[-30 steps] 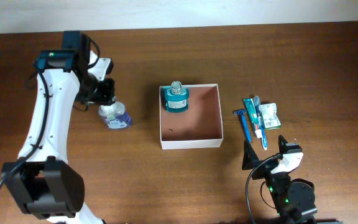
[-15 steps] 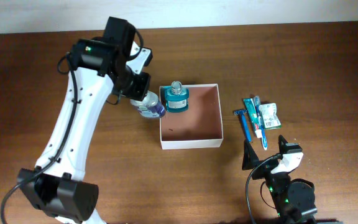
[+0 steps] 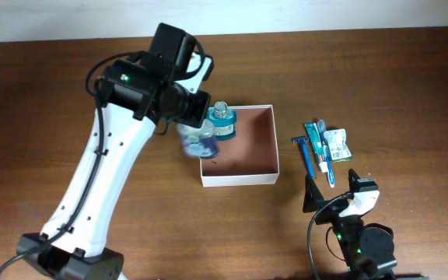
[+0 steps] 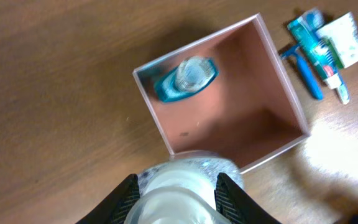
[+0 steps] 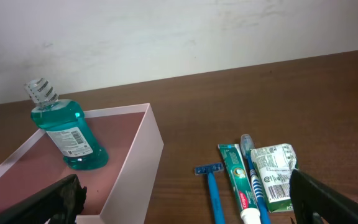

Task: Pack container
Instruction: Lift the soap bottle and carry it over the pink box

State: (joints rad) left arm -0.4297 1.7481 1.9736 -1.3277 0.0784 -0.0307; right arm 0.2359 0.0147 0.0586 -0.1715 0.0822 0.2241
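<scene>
The wooden table carries everything. The left arm reaches across it, and the left gripper is clenched around a clear bottle, which hangs blurred between its fingers.

The container lies below and just ahead of those jaws. Its near wall sits almost under the bottle, so the load hangs over the rim rather than over the open floor. Most of the pink floor ahead of the jaws is bare. A teal bottle stands in the corner ahead and slightly to one side of the grip, close to the carried bottle.

The right gripper hovers above the table's near edge with its jaws spread wide and nothing between them. Just ahead of it lie a toothpaste tube, a blue razor, a toothbrush and a small packet, close together. The container is ahead and to its left.

The step in hand looks like bringing the second item in. The next move calls for carrying the bottle further forward past the wall, clear of the teal bottle, lowering it to the floor and only then releasing. Letting go here risks it catching the rim and tipping out.
</scene>
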